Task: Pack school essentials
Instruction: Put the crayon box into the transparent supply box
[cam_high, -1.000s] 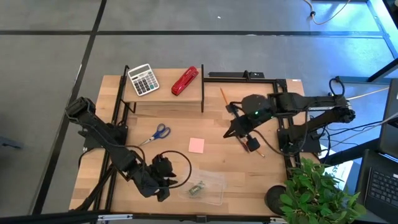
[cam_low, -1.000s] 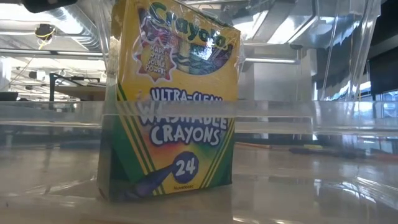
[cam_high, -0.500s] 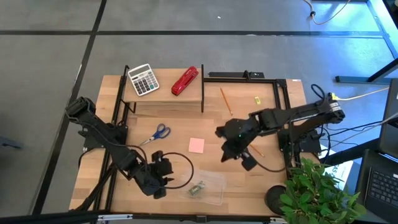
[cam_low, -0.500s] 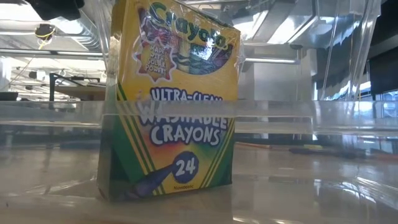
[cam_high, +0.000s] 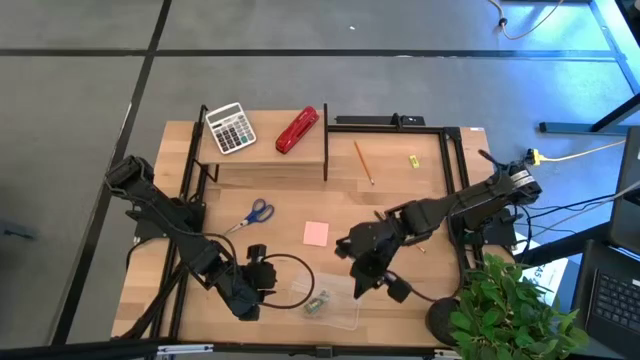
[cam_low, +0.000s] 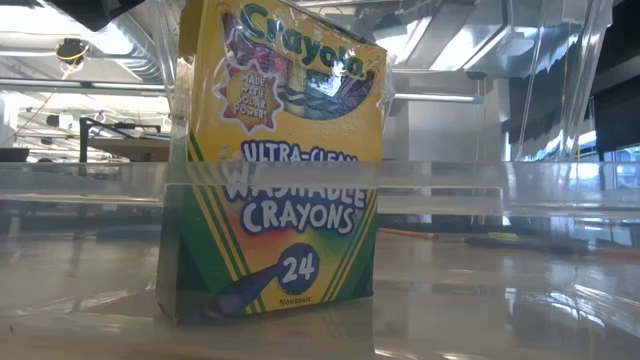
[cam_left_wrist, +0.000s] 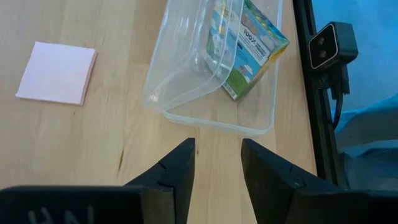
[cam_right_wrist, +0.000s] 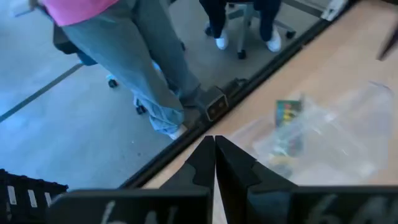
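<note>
You have swung the right gripper (cam_high: 362, 283), fingers together and holding nothing visible, from near the orange pencil (cam_high: 363, 162) down beside the clear container (cam_high: 345, 305) holding the crayon box (cam_high: 318, 303), so packing continues.

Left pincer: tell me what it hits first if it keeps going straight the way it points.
Probably the clear box holding the crayon pack: the left pincer points at its near wall over bare table. Depth is uncertain.
</note>
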